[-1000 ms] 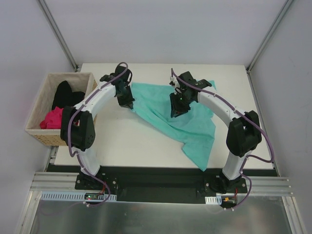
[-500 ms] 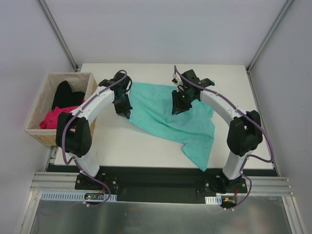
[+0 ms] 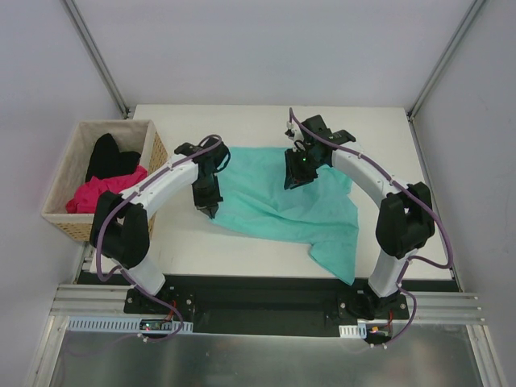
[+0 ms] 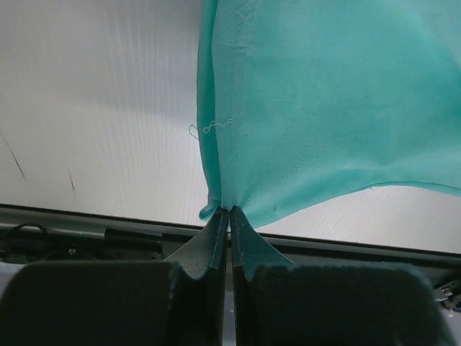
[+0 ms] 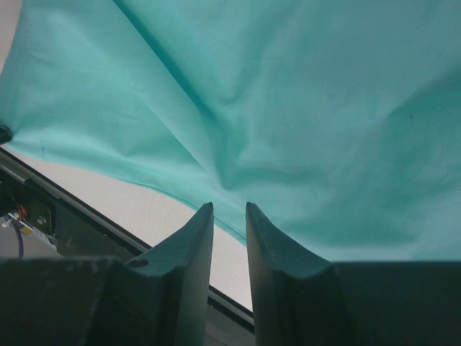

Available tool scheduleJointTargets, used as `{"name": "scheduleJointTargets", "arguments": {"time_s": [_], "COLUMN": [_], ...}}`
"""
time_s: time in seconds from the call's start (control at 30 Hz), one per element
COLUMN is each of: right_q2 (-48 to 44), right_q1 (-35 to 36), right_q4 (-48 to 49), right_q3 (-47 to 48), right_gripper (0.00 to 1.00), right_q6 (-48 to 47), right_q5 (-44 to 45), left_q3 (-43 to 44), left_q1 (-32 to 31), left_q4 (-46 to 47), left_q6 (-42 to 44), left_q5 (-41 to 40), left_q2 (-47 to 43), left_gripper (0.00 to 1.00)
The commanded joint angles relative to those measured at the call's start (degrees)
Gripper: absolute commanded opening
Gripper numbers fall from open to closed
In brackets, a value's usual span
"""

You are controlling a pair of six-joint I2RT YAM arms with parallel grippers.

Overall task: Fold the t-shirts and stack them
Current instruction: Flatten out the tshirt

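Overhead view: a teal t-shirt (image 3: 282, 214) lies rumpled and partly spread across the middle of a white table (image 3: 185, 242), between 2 robot arms. The left gripper (image 4: 229, 214) is clamped tight on the shirt's left edge. Its wrist view shows the cloth drawn to a point between the 2 pressed-together fingers, with bare tabletop beside the hem.

The right gripper (image 3: 293, 181) is over the far part of the shirt. Its wrist view shows a narrow gap between the fingers, and creases in the cloth run together just beyond the tips. No cloth is caught there. A tail of the shirt trails toward the table's near right edge.

Beside the table's left side stands a wicker basket (image 3: 60, 219) holding a black t-shirt (image 3: 109, 157) and a magenta t-shirt (image 3: 93, 196), well apart from both grippers. From above, the left arm covers part of the teal shirt's left border. Sleeves and collar cannot be made out.
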State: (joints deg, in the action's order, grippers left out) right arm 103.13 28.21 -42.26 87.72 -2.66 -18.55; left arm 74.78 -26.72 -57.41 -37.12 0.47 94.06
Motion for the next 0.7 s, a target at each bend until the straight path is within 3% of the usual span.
{"name": "scheduleJointTargets", "arguments": {"time_s": [0.0, 0.03, 0.07, 0.17, 0.43, 0.67], "right_q2": [-3.11, -3.20, -3.11, -3.02, -2.59, -2.50], "right_q1": [-0.43, -0.35, -0.52, -0.61, -1.22, -1.84], "right_q4": [0.69, 0.69, 0.60, 0.51, 0.25, -0.19], "right_q3": [-0.01, 0.17, 0.17, 0.43, 0.96, 1.40], "right_gripper": [0.28, 0.28, 0.28, 0.28, 0.28, 0.28], "right_q6": [-0.60, -0.68, -0.60, -0.60, -0.68, -0.68], "right_q5": [-1.41, -1.49, -1.49, -1.32, -1.05, -1.05], "left_q3": [-2.80, -3.15, -3.76, -4.38, -5.61, 0.44], "left_q1": [-0.88, -0.88, -0.96, -1.23, -1.49, -1.58], "left_q4": [-3.76, -4.03, -4.46, -5.95, -6.75, -6.75], "left_q6": [-1.81, -1.90, -1.81, -1.46, -1.37, -0.41], "left_q5": [-1.26, -1.17, -1.09, -0.99, -1.17, -1.79], "left_q2": [-2.39, -2.30, -2.22, -1.34, -1.42, 2.52], "left_gripper": [0.00, 0.00, 0.07, 0.16, 0.19, 0.19]}}
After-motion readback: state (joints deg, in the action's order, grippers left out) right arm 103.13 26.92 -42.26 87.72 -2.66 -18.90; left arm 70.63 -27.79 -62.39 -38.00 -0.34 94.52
